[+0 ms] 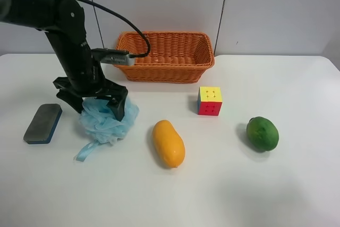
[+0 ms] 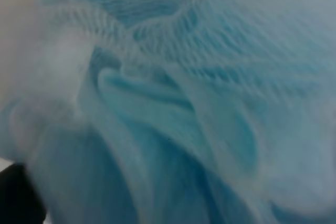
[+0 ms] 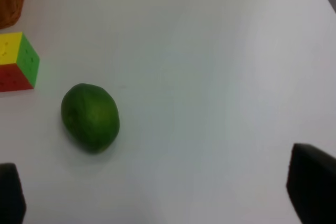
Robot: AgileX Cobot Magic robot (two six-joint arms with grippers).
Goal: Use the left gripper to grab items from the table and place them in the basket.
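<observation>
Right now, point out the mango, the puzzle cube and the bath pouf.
mango (image 1: 168, 143), exterior high view, middle of its orange skin
puzzle cube (image 1: 210, 101), exterior high view, edge between yellow and red faces
bath pouf (image 1: 105, 124), exterior high view, centre of the fluffy blue mesh

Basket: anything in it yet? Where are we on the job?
Done: nothing; the basket shows no items inside. In hand: the left gripper straddles the pouf, jaws open, not lifted. Left: all five items, since the pouf, eraser, mango, puzzle cube and green fruit sit on the table.
</observation>
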